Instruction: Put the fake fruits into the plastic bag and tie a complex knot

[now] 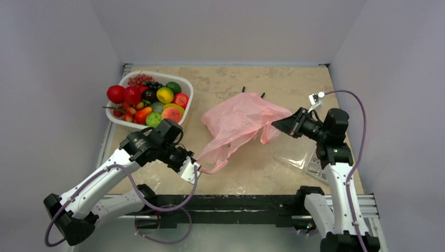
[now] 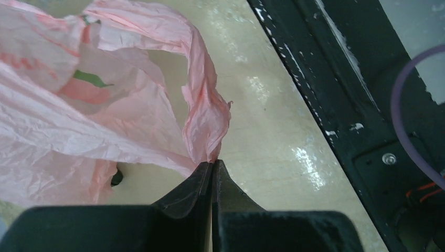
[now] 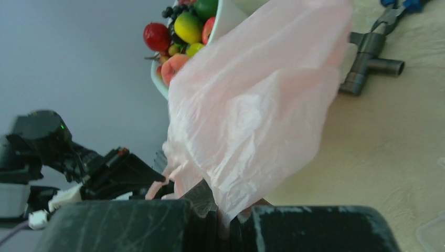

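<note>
The pink plastic bag hangs stretched between my two grippers above the table's middle. My left gripper is shut on the bag's near handle and holds it low near the front edge. My right gripper is shut on the bag's right edge and holds it lifted. The fake fruits, red, yellow, green, orange and dark grapes, all lie in a white basket at the back left; they also show in the right wrist view. No knot shows.
A clear bag of metal hardware lies on the table under my right arm. Dark metal tools lie behind the pink bag. The black rail runs along the table's front edge. Grey walls stand on three sides.
</note>
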